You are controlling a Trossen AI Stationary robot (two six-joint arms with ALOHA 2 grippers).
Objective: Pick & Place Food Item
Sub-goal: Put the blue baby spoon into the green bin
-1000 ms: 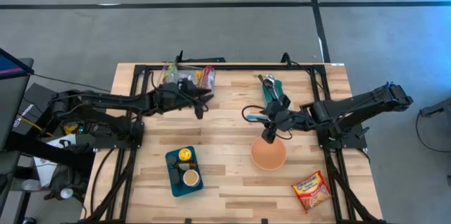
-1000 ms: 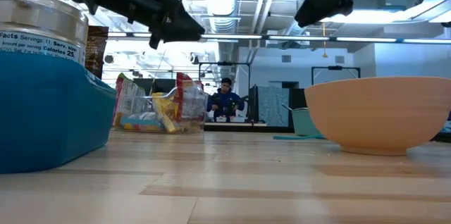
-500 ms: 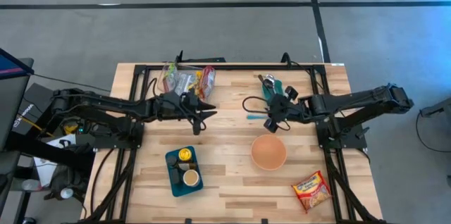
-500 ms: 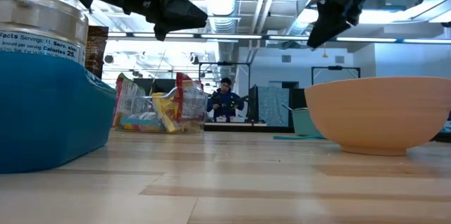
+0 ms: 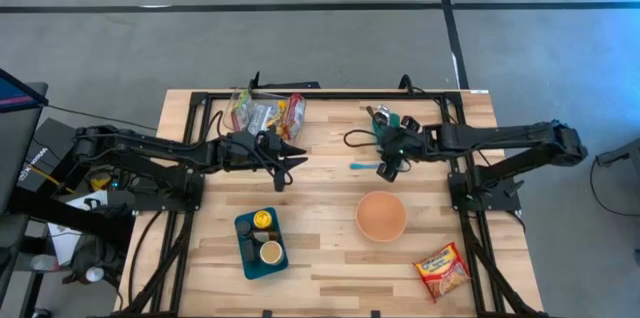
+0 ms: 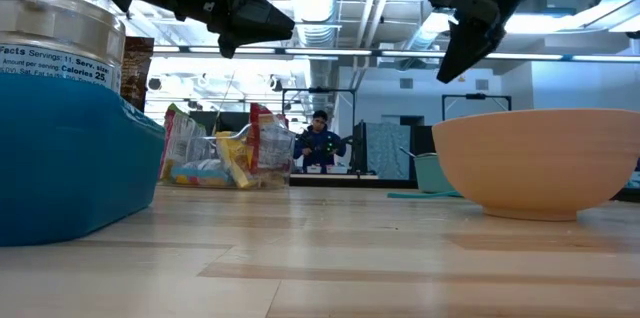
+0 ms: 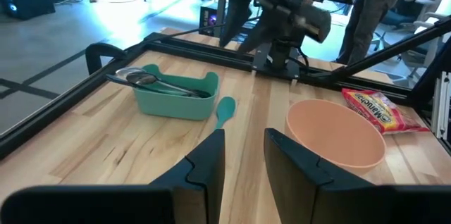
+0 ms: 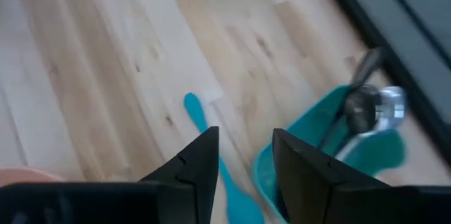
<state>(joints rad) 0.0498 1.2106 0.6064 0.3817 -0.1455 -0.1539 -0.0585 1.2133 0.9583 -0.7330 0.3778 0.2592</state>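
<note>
An orange-red noodle packet (image 5: 442,269) lies flat near the table's front right corner. Several snack bags (image 5: 265,111) lie at the far left. A peach bowl (image 5: 381,216) stands right of centre. My left gripper (image 5: 298,156) hovers above mid-table, near level, open by a small gap with nothing in it (image 7: 244,134). My right gripper (image 5: 386,169) hovers beyond the bowl, slanting down over a teal spoon (image 8: 211,150), open by a small gap and empty (image 8: 244,134).
A teal tray (image 5: 386,126) with metal utensils (image 8: 366,101) stands at the far right, with the teal spoon (image 5: 362,166) on the table beside it. A blue container (image 5: 261,241) with two cans stands near the front. A person shows in the room behind (image 6: 320,140).
My right gripper has swung from above the bowl toward the table's far edge, up to the teal tray and spoon, and has tipped further down. My left gripper has swung a little toward the near edge, away from the snack bags, then kept still.
</note>
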